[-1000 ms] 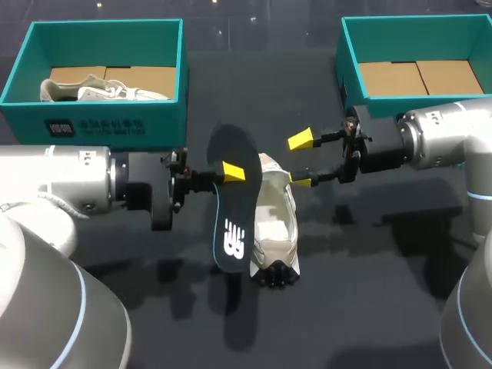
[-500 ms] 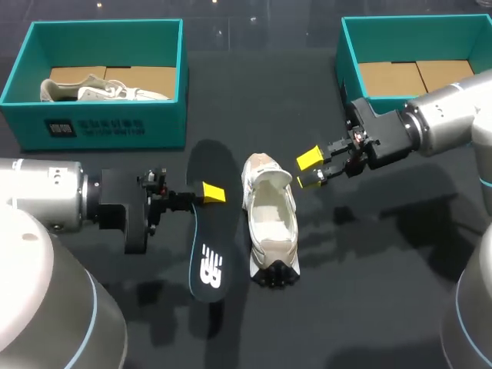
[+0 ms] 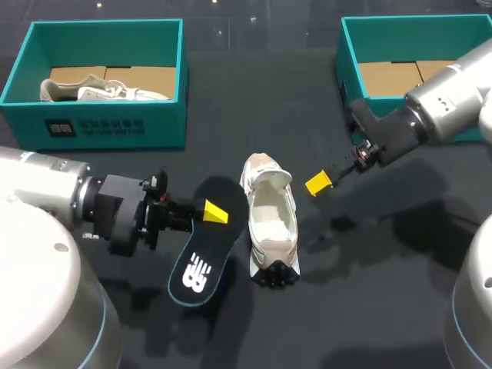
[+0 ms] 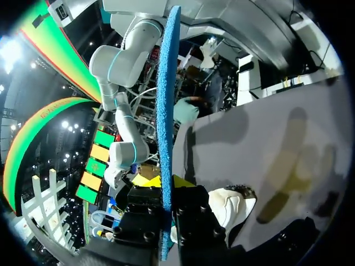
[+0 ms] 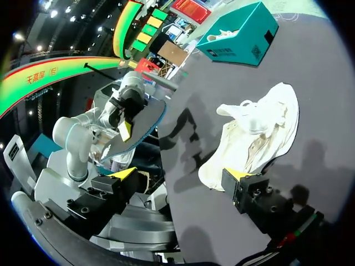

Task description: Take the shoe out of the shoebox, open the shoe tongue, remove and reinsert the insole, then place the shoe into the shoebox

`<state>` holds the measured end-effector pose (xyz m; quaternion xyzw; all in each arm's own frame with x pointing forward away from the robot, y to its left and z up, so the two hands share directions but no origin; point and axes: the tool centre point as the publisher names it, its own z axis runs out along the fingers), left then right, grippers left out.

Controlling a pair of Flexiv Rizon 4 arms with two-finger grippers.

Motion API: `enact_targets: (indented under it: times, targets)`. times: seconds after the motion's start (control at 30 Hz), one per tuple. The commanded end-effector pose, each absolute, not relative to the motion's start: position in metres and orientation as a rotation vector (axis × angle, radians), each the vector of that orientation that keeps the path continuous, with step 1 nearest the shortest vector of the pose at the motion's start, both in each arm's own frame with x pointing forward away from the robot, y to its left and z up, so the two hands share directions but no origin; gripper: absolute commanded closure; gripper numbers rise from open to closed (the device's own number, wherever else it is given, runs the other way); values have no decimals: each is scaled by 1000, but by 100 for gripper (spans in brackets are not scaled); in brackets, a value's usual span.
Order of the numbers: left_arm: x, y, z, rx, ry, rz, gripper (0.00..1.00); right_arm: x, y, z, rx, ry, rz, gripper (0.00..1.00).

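**Insole out and held in left claw; shoe on desk; right claw clear of shoe.**

My left claw (image 3: 209, 214) is clamped on the black insole (image 3: 206, 246), one finger on each face. In the left wrist view the insole runs edge-on between the fingers (image 4: 191, 208). Compared with half a second ago, I have carried the insole toward my side of the desk (image 3: 369, 292), and it now lies more slanted. The shoe has not shifted. It lies on its sole mid-desk, mouth open, between the two teal shoeboxes (image 3: 92, 123) (image 3: 350, 69). My right claw (image 5: 180, 174) stands wide with nothing in it. It has drawn back to the right of the shoe and no longer touches it.
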<state>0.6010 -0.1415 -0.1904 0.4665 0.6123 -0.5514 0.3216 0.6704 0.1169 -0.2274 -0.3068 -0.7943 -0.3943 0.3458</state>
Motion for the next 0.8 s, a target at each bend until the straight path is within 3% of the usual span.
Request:
enact_targets:
  times: [0.03, 0.27, 0.47, 0.8]
  targets:
    - [609, -136, -187, 1214, 1672, -1905, 100, 668, 116, -217, -834, -2111, -998, 0]
    - [597, -154, -199, 1130, 1706, -2006, 100, 666, 116, -219, -807, -2186, -951, 0]
    - [575, -175, -211, 1020, 1767, -2181, 100, 649, 99, -253, -498, -2407, -823, 0]
    - [572, -178, -211, 1023, 1834, -2129, 100, 646, 93, -261, -457, -2405, -789, 0]
